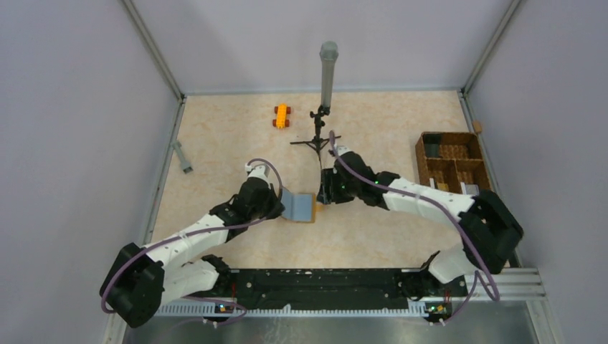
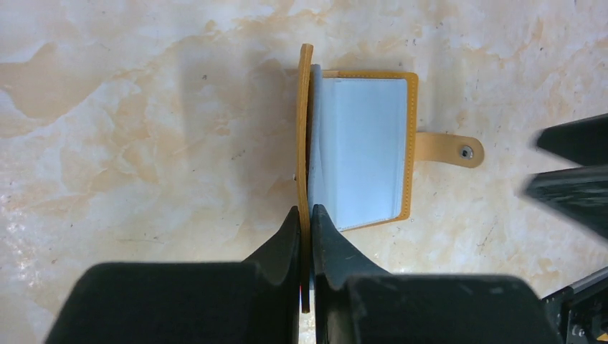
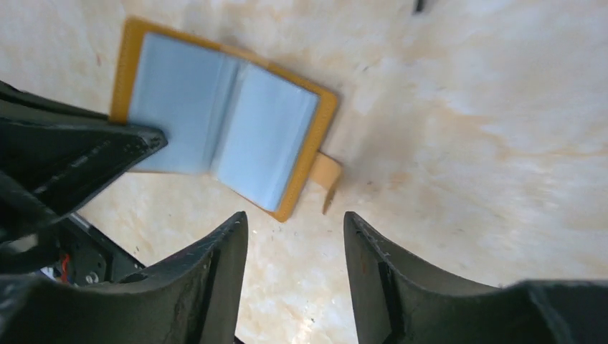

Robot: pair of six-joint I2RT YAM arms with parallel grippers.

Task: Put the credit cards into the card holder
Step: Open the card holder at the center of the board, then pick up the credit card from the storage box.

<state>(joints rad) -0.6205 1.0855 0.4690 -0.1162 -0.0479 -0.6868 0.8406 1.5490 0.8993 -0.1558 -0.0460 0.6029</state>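
Orange card holder held open, pale-blue inside.

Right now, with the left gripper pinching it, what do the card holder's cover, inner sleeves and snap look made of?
The card holder: matte leather or faux leather, going by its stitched edges and the stiff flap in the left gripper. The inner sleeves look like frosted clear plastic, faintly glossy. The snap seems metal: a small shiny dot.

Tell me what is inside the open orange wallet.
Pale blue plastic sleeves, spread like pages, fill the wallet. Whether any sleeve holds a card cannot be told. The left tool, shut on one cover, hides a sleeve corner.
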